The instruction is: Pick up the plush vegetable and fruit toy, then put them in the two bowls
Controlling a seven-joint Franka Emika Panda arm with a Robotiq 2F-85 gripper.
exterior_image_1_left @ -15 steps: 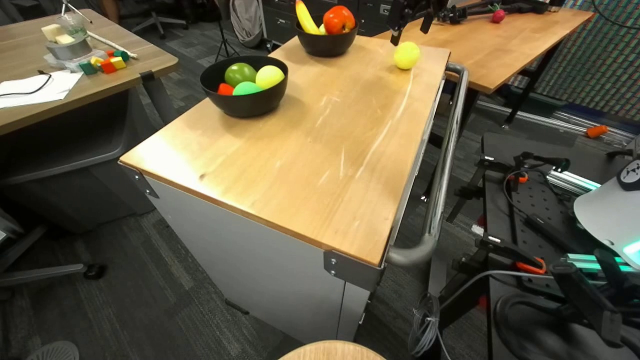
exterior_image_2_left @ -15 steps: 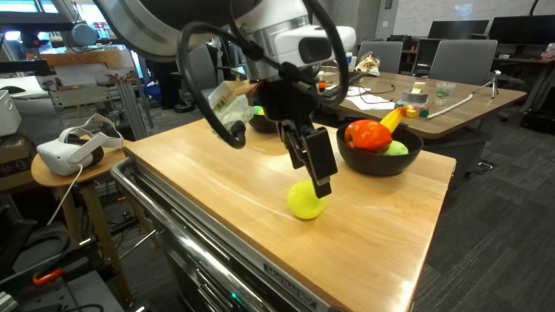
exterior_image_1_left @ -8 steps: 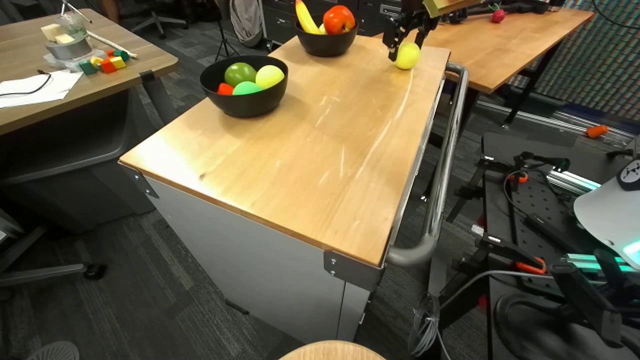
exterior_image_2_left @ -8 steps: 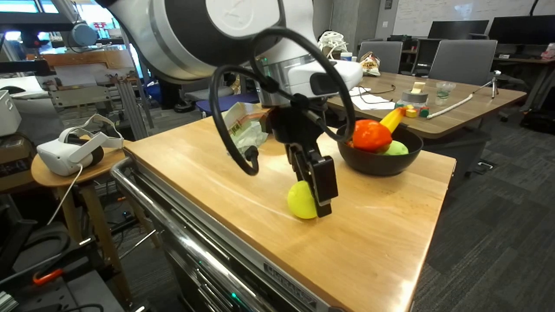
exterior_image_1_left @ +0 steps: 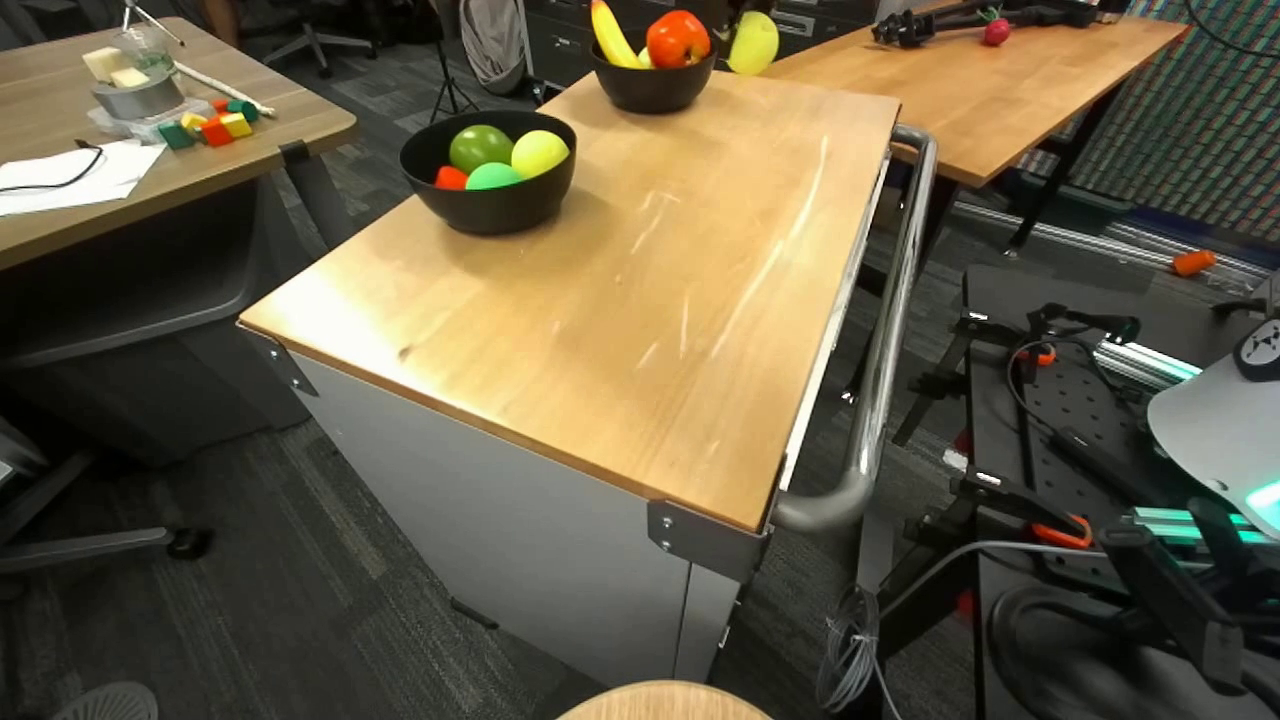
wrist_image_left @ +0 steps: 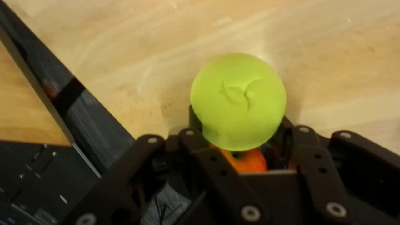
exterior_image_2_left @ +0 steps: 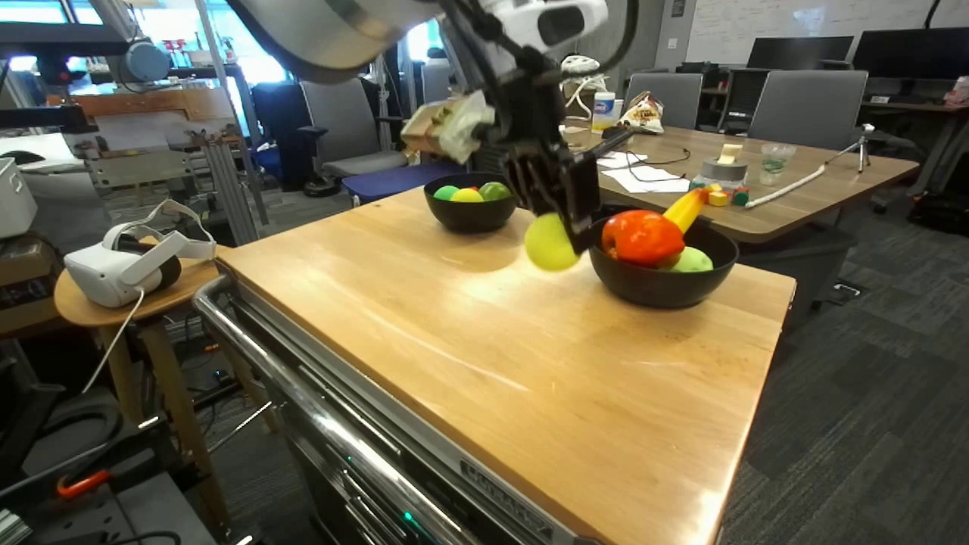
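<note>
A bright yellow-green ball toy [wrist_image_left: 238, 100] is pinched between my gripper's [wrist_image_left: 239, 122] fingers, lifted clear of the wooden top. In an exterior view the ball [exterior_image_2_left: 550, 244] hangs just left of a black bowl [exterior_image_2_left: 666, 288], with one dark finger [exterior_image_2_left: 584, 227] along its side. That bowl holds a yellow banana [exterior_image_2_left: 687, 208], a red-orange round [exterior_image_2_left: 642, 236] and a pale green toy [exterior_image_2_left: 692, 260]. Another black bowl [exterior_image_1_left: 490, 208] contains a dark green round [exterior_image_1_left: 480, 149], a yellow round [exterior_image_1_left: 540, 153], a light green one [exterior_image_1_left: 494, 176] and something red [exterior_image_1_left: 450, 178].
Both bowls stand on a wooden-topped cart [exterior_image_1_left: 640, 300] with a metal rail [exterior_image_1_left: 895, 300] along one side. Behind it is a table [exterior_image_2_left: 795, 182] with tape, small blocks and papers. A stool [exterior_image_2_left: 68, 303] carries a white headset [exterior_image_2_left: 125, 265].
My gripper came down around the yellow-green ball, closed on it, then raised it off the wood and moved it toward the bowl with the banana.
</note>
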